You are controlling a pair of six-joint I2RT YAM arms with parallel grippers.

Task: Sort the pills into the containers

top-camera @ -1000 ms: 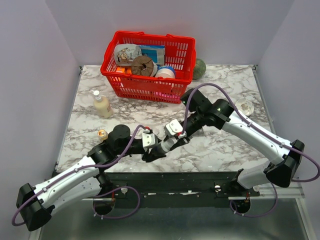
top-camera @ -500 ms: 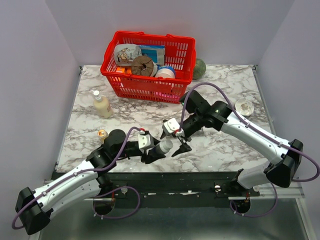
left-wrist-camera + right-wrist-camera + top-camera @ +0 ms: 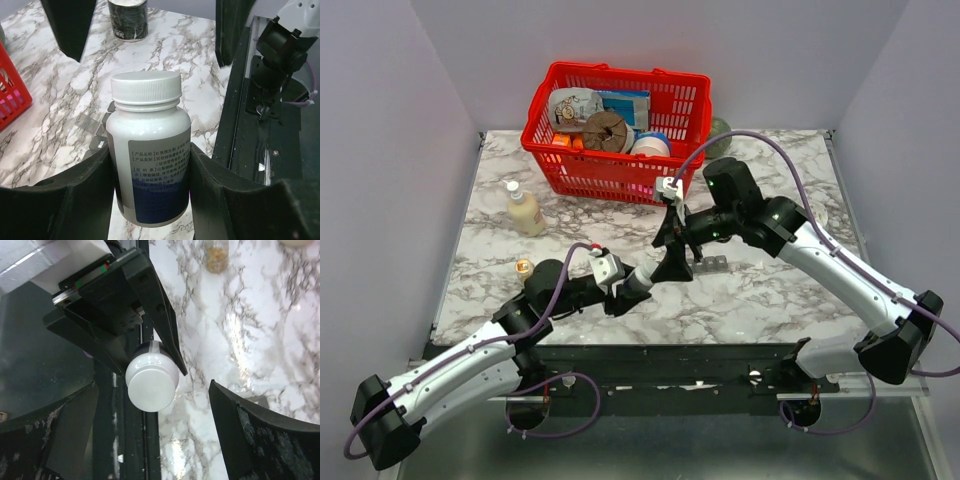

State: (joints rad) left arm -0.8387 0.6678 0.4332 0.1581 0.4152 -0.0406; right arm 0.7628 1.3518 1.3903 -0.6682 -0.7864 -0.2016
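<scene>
A white pill bottle (image 3: pixel 149 150) with a white screw cap (image 3: pixel 152 382) is clamped round its body by my left gripper (image 3: pixel 150 150), just above the table's near edge (image 3: pixel 638 279). My right gripper (image 3: pixel 672 248) hangs open a little beyond the cap, its fingers (image 3: pixel 235 425) wide apart and touching nothing. The cap faces the right wrist camera end-on. The containers (image 3: pixel 713 265), a dark grey strip of lidded compartments, lie on the marble behind the right gripper and peek out beside the bottle (image 3: pixel 92 131). No loose pills show.
A red basket (image 3: pixel 672 108) full of goods stands at the back. A cream lotion bottle (image 3: pixel 523 208) and a small amber bottle (image 3: pixel 524 267) are on the left. A dark can (image 3: pixel 128 19) stands further off. The black frame rail (image 3: pixel 720 355) runs along the near edge.
My right gripper was shut round the bottle's cap, then opened and drew back up and away from it. The containers came into view. The left gripper kept its hold and shifted slightly.
</scene>
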